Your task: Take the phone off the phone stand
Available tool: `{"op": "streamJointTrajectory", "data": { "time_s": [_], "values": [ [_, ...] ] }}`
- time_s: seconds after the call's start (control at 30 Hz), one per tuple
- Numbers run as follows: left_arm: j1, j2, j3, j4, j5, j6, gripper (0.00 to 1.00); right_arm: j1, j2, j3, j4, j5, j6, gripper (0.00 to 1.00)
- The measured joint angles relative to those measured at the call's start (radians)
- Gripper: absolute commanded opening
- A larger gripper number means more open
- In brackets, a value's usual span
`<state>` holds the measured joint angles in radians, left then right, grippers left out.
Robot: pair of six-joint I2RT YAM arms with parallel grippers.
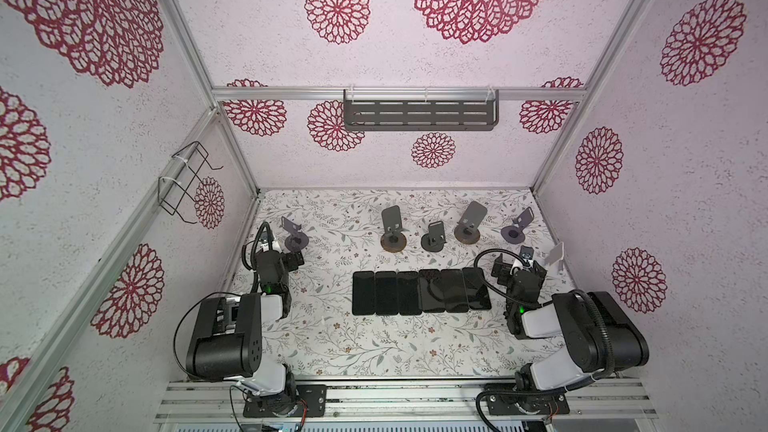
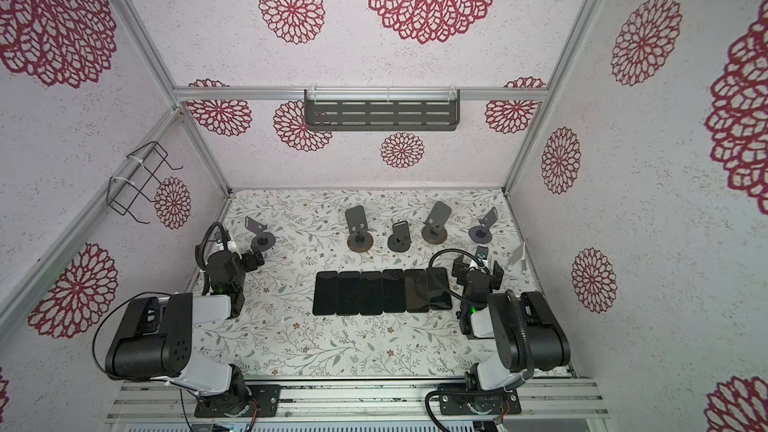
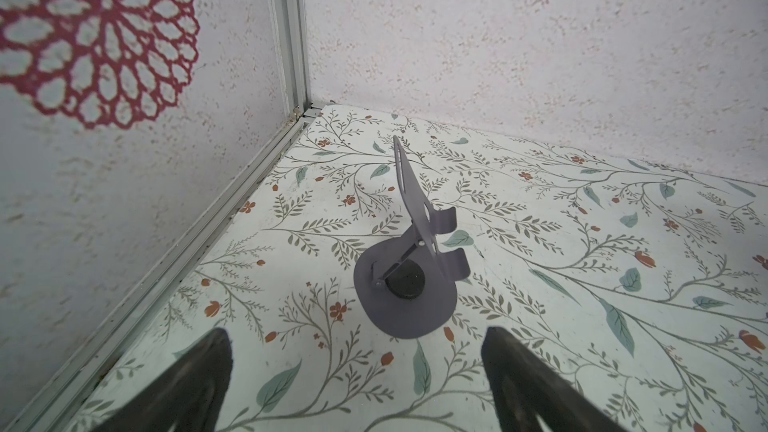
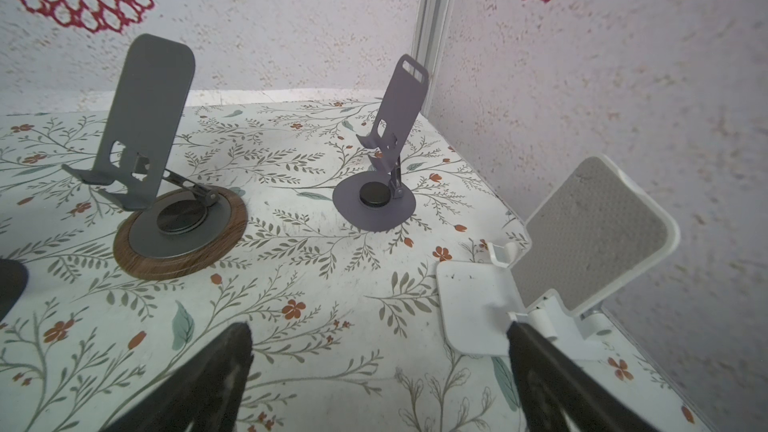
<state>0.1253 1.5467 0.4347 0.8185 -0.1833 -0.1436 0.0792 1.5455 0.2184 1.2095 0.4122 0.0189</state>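
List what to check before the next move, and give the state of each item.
1. Left gripper open and empty: ok.
2. Right gripper open and empty: ok.
3. Six phones flat in a row on the table: ok.
4. Phone on a stand to remove: not ok; purple stand, wood-ringed stand and white stand are bare.
5. Right gripper's finger clear of white stand: cannot tell.

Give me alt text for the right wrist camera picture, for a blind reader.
Three empty phone stands on a floral table: a grey stand with a wood-rimmed base, a purple stand near the corner, a white stand by the wall. The open right hand shows in the foreground.
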Motion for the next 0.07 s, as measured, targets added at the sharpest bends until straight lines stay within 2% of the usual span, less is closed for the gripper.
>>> {"op": "streamJointTrajectory", "data": {
  "time_s": [0.07],
  "values": [
    [0.0,0.0,0.0,0.0,0.0,0.0,0.97,0.0,0.0,0.0,0.0,0.0,0.0,0.99]
  ]
}}
